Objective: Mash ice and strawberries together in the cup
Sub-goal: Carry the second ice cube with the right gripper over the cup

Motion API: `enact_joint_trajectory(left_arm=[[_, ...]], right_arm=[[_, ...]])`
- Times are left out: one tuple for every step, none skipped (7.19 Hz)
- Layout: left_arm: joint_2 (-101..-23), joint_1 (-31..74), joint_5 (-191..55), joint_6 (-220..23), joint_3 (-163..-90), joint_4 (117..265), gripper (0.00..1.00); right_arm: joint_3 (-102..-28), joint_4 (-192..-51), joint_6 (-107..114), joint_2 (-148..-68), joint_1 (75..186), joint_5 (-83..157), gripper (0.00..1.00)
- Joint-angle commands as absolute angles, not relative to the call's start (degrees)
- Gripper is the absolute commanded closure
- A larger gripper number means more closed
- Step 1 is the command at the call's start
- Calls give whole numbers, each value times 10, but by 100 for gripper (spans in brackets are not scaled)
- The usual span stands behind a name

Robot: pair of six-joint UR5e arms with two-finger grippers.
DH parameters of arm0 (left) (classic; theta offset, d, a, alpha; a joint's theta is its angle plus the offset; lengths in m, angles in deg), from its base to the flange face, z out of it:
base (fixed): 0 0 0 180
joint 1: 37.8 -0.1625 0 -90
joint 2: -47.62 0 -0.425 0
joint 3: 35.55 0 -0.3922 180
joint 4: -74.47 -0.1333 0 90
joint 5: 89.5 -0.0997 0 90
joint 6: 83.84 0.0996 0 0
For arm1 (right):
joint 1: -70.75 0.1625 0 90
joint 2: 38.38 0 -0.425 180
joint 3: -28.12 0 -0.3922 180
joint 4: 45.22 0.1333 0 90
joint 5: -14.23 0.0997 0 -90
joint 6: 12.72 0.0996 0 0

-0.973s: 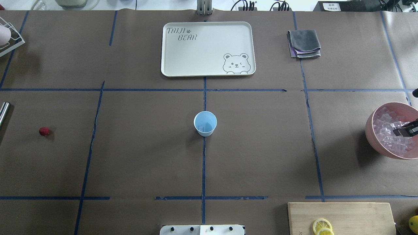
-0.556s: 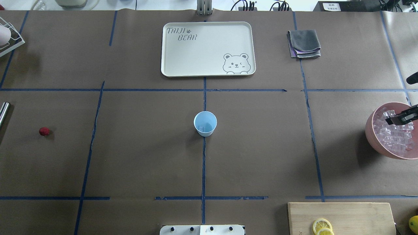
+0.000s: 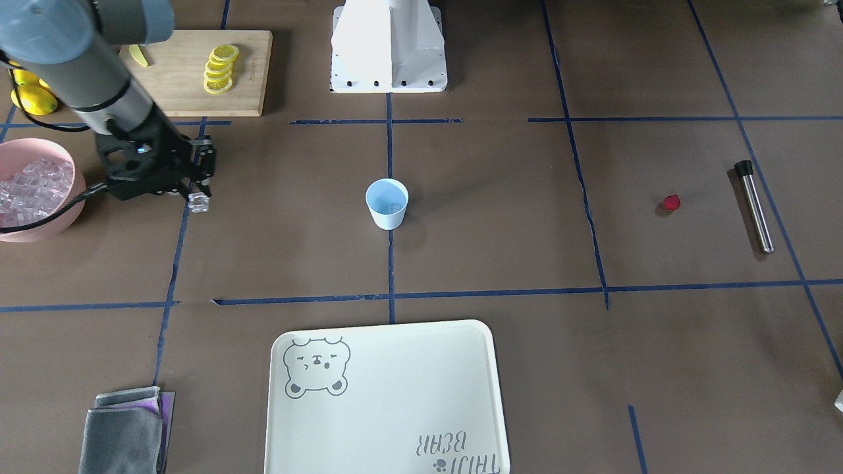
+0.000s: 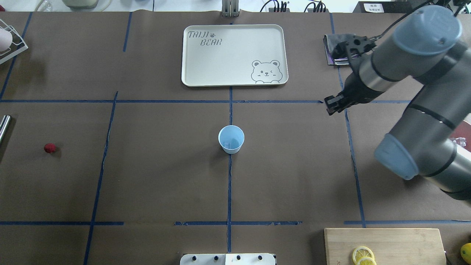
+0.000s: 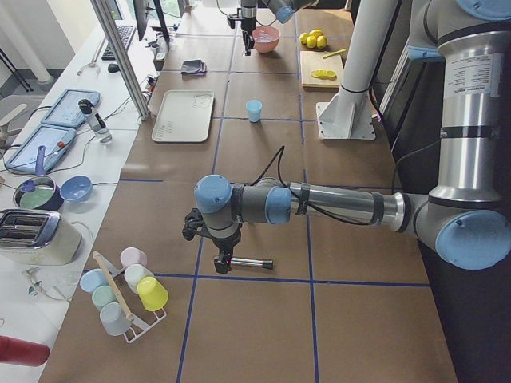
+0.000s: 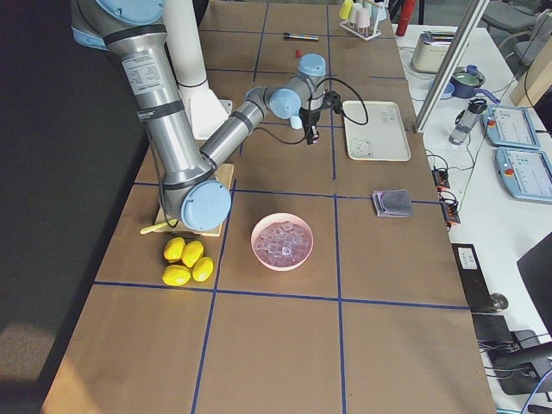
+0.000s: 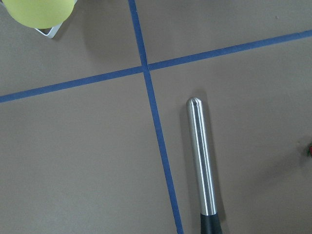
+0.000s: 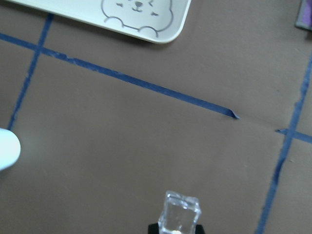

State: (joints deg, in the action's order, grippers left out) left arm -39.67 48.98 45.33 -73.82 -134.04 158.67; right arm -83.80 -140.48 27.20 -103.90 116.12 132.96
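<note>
The light blue cup point(image 4: 231, 139) stands upright at the table's centre with an ice cube point(image 4: 228, 142) inside; it also shows in the front view point(image 3: 387, 203). My right gripper point(image 3: 197, 195) is shut on a clear ice cube point(image 3: 199, 203) and holds it above the table, between the pink bowl and the cup. The cube shows between the fingertips in the right wrist view point(image 8: 180, 214). The dark red strawberry point(image 4: 50, 148) lies far left. My left gripper point(image 5: 222, 259) hangs over a steel muddler point(image 7: 202, 161); I cannot tell if it is open or shut.
A pink bowl point(image 3: 66, 197) full of ice sits on the robot's right. A white bear tray point(image 4: 191, 79) lies behind the cup, a grey cloth point(image 3: 125, 428) beside it. A cutting board point(image 3: 178, 92) holds lemon slices. A cup rack point(image 5: 128, 291) stands at the left end.
My right gripper has lifted out of the pink bowl with an ice cube and swung left toward the table's centre. The cup and strawberry have not moved.
</note>
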Motion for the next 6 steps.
enact_joint_trajectory(left_arm=[[-397, 489, 453, -738, -1341, 1587, 0], [-397, 489, 453, -738, -1341, 1587, 0], [-397, 489, 453, -738, -1340, 1587, 0], [-397, 489, 453, -738, -1340, 1587, 0], [-397, 489, 453, -738, -1340, 1587, 0], [-397, 489, 453, -738, -1339, 1587, 0]], right_arm=[[-754, -1433, 419, -892, 1093, 1274, 100], [-699, -1434, 466, -830, 1058, 1241, 100], [-667, -1434, 509, -795, 1014, 1190, 100], [-642, -1433, 538, -774, 984, 1168, 100], [-628, -1434, 542, -765, 966, 1158, 100], [-628, -1435, 541, -773, 962, 1157, 100]])
